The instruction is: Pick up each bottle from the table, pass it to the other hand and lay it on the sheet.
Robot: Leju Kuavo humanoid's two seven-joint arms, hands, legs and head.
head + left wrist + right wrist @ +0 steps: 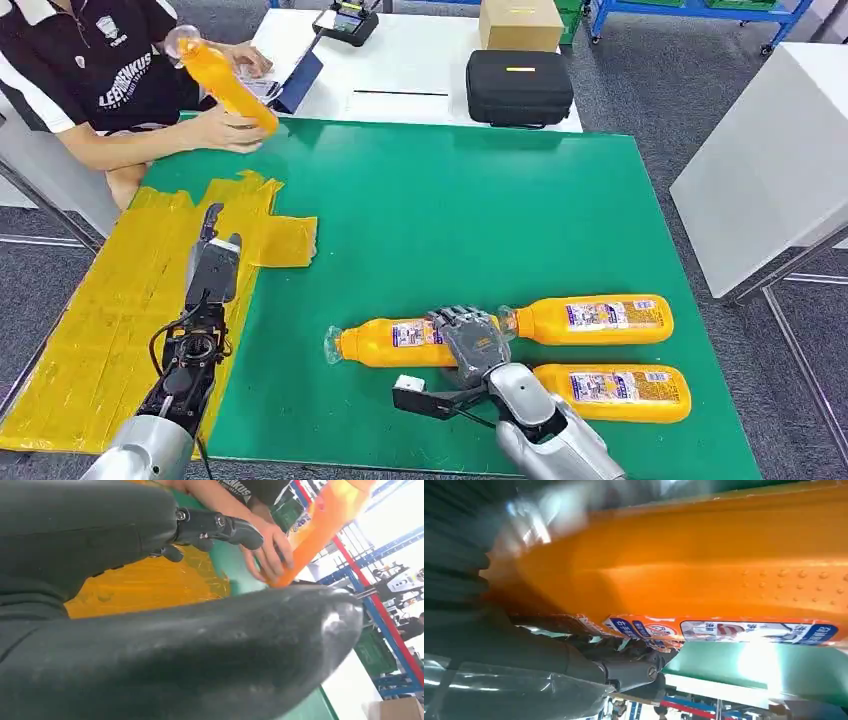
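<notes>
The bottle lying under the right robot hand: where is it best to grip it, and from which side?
Probably around the labelled middle of the bottle, coming from above. It lies flat on the green table with that broad part up, and the right robot hand is already there.

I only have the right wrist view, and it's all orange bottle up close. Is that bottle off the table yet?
Observer: No. In the head view the bottle lies flat on the green table, with the right hand on top of it.
Operator: Where's the left hand for the pass?
Observer: The left hand is over the yellow sheet, fingers straight, holding nothing.
Operator: Anything else left to pick?
Observer: Yes. A second bottle lies just right of the right hand, and a third bottle lies nearer the robot.
</notes>
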